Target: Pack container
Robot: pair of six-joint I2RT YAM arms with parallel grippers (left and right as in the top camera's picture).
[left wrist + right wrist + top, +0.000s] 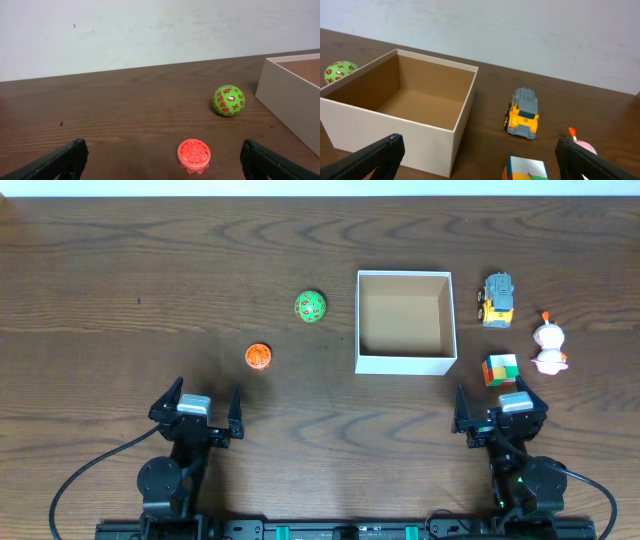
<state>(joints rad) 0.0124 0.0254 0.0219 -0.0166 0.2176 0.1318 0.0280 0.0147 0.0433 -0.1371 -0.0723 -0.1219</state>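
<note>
Container (405, 363), brown floor bare, toy truck (498, 300) just beside

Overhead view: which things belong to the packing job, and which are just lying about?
Job: container, green ball, orange disc, yellow truck, colour cube, white figure.
Lying about: only the arms' black cables; every toy looks meant for packing.

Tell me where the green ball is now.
In the overhead view, the green ball lies left of the container, not touching it, with the orange disc closer to the robot.
</note>
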